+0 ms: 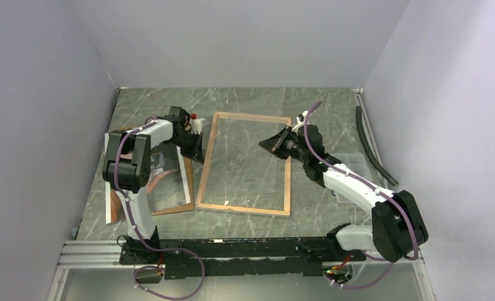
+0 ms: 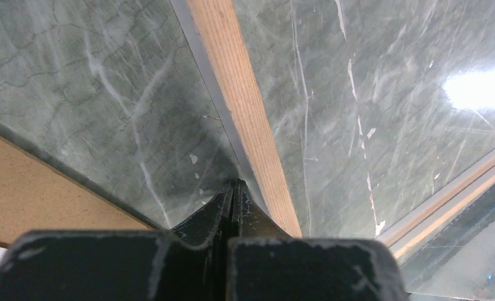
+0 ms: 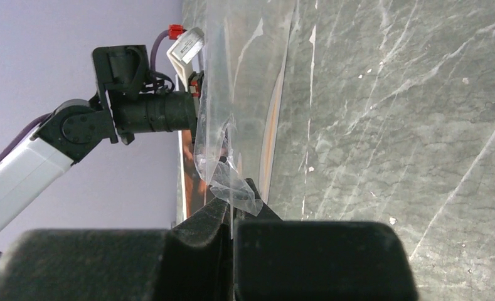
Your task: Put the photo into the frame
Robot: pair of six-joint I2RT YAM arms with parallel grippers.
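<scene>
The frame lies flat mid-table with its pale wood back up. My left gripper is shut, and its tips rest against the outer side of the frame's left rail; nothing shows between the fingers. My right gripper is shut on the edge of a clear sheet tilted up over the frame's right part. Crumpled film hangs at that grip. The photo lies left of the frame under the left arm, and shows as an orange-brown strip in the right wrist view.
A brown backing board lies under the photo, its corner close to the left fingers. A small white camera with a red plug is fixed to the left gripper. A long black strip lies along the right wall.
</scene>
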